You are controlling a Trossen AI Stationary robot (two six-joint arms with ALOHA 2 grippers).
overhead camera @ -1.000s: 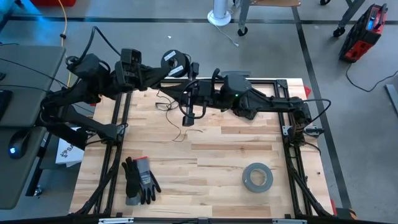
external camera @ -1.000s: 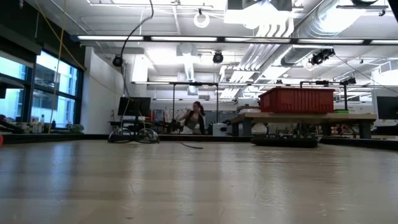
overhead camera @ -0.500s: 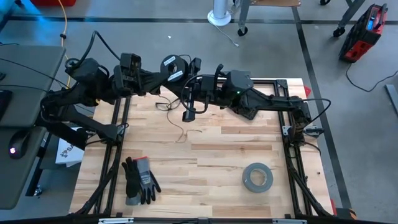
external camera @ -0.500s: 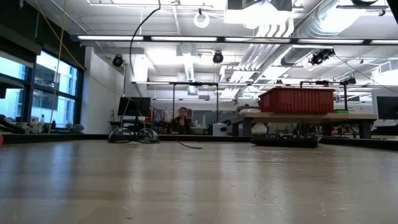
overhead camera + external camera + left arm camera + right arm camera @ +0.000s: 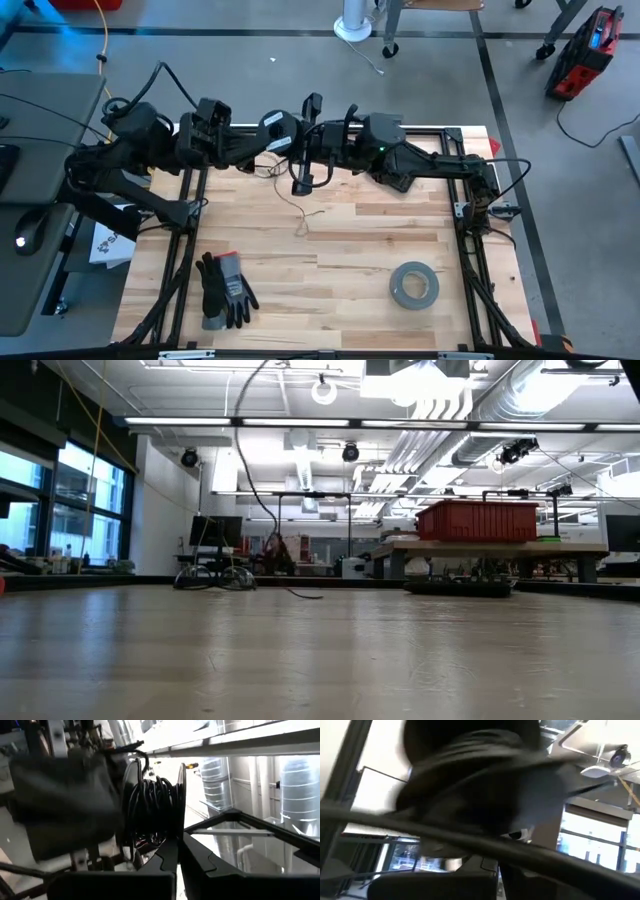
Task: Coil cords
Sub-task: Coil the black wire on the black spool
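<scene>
The cord (image 5: pixel 300 212) is what I am winding, and its small black spool (image 5: pixel 152 805) sits pinched by the rim between the closed fingers of my left gripper (image 5: pixel 262 142), held in the air at the upper centre of the high view, above the far edge of the wooden table (image 5: pixel 350 270). My right gripper (image 5: pixel 306 140), just right of the spool, is clamped shut too; I judge it pinches the thin strand, though that contact is hidden. To do this turn well, I should keep the strand taut and feed it squarely between the spool's two flanges, so the wraps lie side by side and none slips off. The cord is very thin and dark: many turns bunch on the spool, and a loose, kinked tail trails down onto the boards below, ending near the table's middle.
</scene>
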